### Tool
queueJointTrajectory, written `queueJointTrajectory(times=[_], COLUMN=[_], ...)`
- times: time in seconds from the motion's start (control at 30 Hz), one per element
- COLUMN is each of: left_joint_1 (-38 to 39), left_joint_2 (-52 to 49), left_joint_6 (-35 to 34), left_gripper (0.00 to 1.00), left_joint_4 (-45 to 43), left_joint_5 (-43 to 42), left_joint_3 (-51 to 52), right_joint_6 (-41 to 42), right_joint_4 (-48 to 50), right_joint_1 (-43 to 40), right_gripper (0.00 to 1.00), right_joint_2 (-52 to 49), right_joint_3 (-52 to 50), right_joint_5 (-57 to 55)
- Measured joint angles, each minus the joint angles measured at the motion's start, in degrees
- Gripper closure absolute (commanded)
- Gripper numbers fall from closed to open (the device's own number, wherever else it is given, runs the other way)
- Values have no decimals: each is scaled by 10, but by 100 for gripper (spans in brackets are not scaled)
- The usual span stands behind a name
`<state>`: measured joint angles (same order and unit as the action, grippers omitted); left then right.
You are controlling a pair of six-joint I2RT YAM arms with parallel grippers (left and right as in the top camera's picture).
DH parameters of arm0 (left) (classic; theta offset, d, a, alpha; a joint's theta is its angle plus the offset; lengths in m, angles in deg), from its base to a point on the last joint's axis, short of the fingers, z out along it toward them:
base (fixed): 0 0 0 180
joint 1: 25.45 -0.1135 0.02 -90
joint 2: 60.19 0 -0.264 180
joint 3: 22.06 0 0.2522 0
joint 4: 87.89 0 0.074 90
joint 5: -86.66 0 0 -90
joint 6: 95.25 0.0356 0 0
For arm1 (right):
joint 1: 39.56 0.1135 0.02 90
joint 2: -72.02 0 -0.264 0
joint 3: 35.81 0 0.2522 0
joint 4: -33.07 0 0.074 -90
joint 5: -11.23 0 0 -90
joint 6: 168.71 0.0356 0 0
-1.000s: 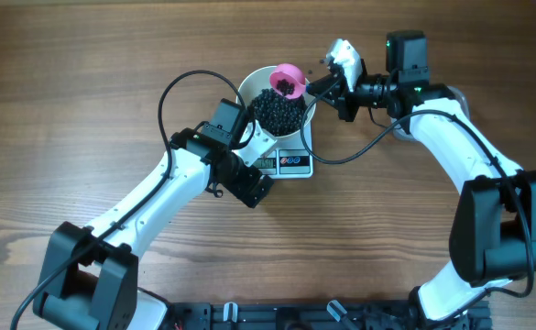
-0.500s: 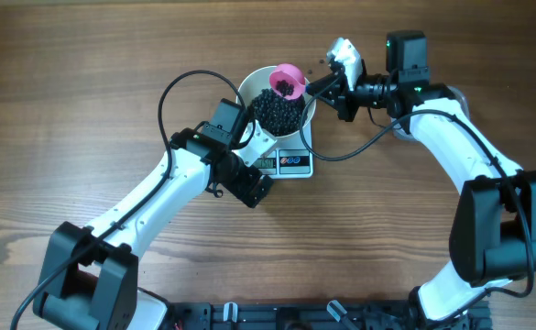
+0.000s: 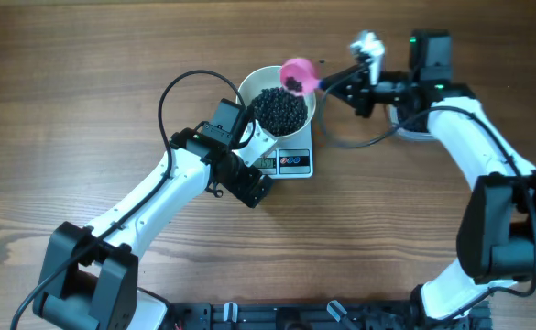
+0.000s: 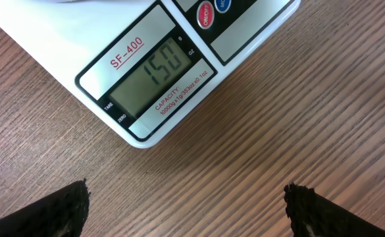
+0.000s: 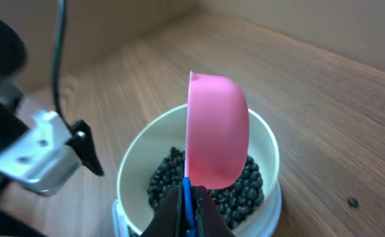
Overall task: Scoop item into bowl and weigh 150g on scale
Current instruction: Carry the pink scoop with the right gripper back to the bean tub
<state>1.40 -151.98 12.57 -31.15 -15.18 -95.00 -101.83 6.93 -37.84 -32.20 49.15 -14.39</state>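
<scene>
Mid-desk (image 3: 84, 92), atop scale (image 4: 60, 39): white bowl (image 3: 247, 90) heaped with black beans (image 3: 279, 108). Reading on display (image 4: 156, 69): 150, target apparently met. Above bowl's far rim, right gripper (image 5: 185, 209) clamped on pink scoop (image 5: 215, 131) handle, scoop tilted; perhaps few beans left inside, hard to tell. At scale front, left gripper (image 4: 192, 210) spread wide, empty, likely parked so wrist camera sees display.

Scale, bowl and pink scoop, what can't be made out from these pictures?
- Scale display: too small to read overhead; legible only from the left wrist.
- Scale's far half: cut off by the top edge, left wrist view.
- Pink scoop inside: right wrist sees only its back, hiding any contents.
- Bowl bottom: covered by the beans, overhead and right wrist.
</scene>
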Motion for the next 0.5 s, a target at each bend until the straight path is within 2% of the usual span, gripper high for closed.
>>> queueJointTrajectory(times=[0.2,0.5], left_joint_1=[0,0], left_joint_2=[0,0], left_joint_6=[0,0], left_gripper=[1,0], left_joint_4=[0,0], left_joint_5=[0,0], left_joint_3=[0,0], right_joint_6=[76,196], right_joint_4=[9,4], right_joint_1=[-88,-196], right_gripper=[96,96], right_joint_2=[0,0], right_joint_3=[0,0], right_joint_5=[135,170])
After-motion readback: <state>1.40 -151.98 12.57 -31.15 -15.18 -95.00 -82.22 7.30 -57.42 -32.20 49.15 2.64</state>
